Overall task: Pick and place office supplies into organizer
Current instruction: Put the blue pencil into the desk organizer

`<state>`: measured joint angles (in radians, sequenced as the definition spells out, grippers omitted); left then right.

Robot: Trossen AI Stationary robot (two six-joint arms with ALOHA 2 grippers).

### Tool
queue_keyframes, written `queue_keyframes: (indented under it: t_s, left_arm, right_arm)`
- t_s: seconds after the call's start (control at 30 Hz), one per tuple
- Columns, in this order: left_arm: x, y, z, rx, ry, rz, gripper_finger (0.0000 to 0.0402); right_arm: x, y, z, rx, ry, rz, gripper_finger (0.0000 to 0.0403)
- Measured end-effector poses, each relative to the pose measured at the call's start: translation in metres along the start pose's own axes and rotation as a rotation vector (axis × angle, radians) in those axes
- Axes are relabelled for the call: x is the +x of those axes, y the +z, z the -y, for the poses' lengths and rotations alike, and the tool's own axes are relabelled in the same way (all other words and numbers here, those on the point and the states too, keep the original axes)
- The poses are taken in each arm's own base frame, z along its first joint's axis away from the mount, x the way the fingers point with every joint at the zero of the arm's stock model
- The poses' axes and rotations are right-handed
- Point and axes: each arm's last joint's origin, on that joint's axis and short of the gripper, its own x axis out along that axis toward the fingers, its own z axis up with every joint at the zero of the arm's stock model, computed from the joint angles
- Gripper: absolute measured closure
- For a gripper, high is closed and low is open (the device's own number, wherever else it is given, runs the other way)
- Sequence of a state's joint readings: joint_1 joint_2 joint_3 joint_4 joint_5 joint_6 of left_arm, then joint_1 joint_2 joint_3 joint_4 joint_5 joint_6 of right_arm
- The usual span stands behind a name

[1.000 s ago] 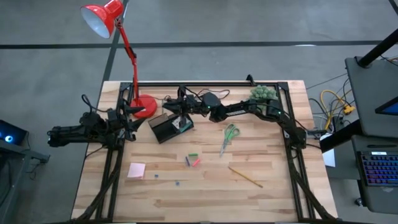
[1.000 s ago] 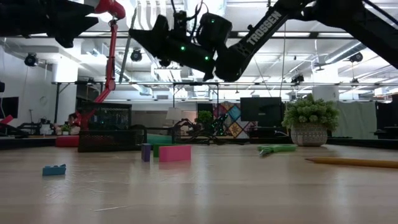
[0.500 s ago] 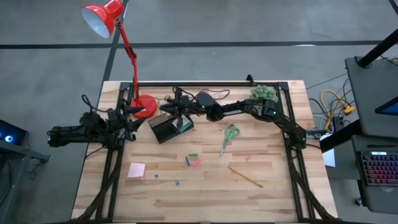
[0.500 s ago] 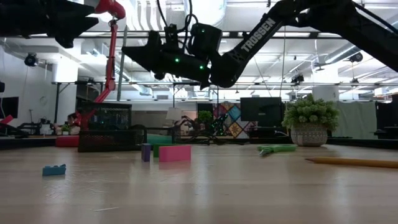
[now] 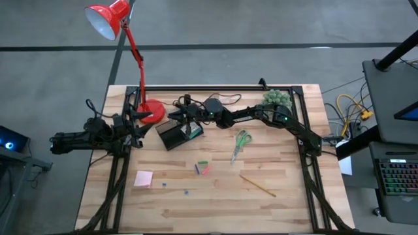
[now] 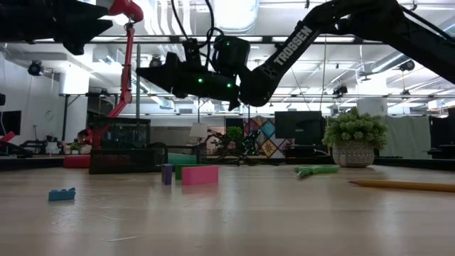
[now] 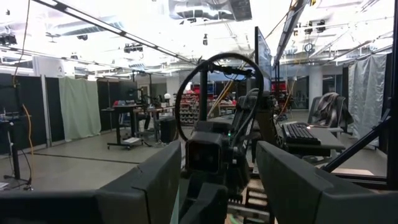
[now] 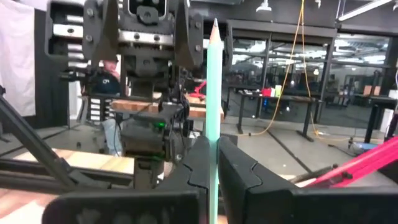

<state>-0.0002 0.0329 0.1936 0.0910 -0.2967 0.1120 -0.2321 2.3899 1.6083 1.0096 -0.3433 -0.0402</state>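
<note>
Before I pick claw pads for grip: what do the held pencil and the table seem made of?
Pencil: apparently smooth painted wood, pale green, sharply pointed, pinched in the shut right claw. Table: light wooden planks, visible grain and seams, slight sheen.

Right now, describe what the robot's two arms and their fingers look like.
Both arms are dark, jointed and slim. The right arm carries white TROSSEN lettering, small green lights near its wrist and looping black cables. The right gripper has blocky dark fingers with stepped inner edges; the left gripper has broad, flat dark fingers.
</note>
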Motion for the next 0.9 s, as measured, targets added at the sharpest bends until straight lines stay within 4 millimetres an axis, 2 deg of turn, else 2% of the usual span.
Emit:
queue_keyframes:
  t_s: [0.43,0.9]
  left_arm:
    - [0.0000,0.0002,0.0000,-0.001,0.001,0.005,0.0206]
    - [0.0000,0.0000,-0.0001,0.000,0.004,0.003,0.0206]
  right_arm:
    - [-0.0009,-0.0100,-0.0006,0.010,-0.002,-0.025,0.0394]
    - [-0.0018,-0.0102,0.0016,0.070,-0.007,-0.024,0.0394]
